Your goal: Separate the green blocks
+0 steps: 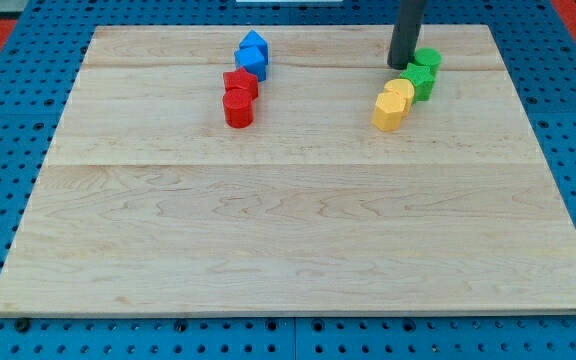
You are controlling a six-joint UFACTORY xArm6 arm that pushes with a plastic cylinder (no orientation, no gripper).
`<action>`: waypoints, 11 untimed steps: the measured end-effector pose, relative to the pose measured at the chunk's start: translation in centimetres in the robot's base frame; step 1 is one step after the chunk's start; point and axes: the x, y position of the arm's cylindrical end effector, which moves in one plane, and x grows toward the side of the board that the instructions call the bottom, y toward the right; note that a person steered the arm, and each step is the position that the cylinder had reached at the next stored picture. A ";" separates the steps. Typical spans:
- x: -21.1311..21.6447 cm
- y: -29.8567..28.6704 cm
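Two green blocks sit close together at the view's upper right: a rounded green block (428, 59) and, just below it and touching, a green star-like block (420, 80). My tip (403, 65) stands on the board just left of the upper green block, close to or touching it. Two yellow blocks lie directly below-left of the green pair: one (400, 93) touching the lower green block, and another (388, 111) beneath it.
Two blue blocks (253, 54) sit at the top centre-left, with two red blocks (239, 97) just below them. The wooden board (288, 250) rests on a blue perforated table; its top edge is close behind the green blocks.
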 end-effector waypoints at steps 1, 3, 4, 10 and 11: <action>-2.6 0.0; -1.5 1.0; 0.7 1.0; 1.6 1.7; -0.9 1.8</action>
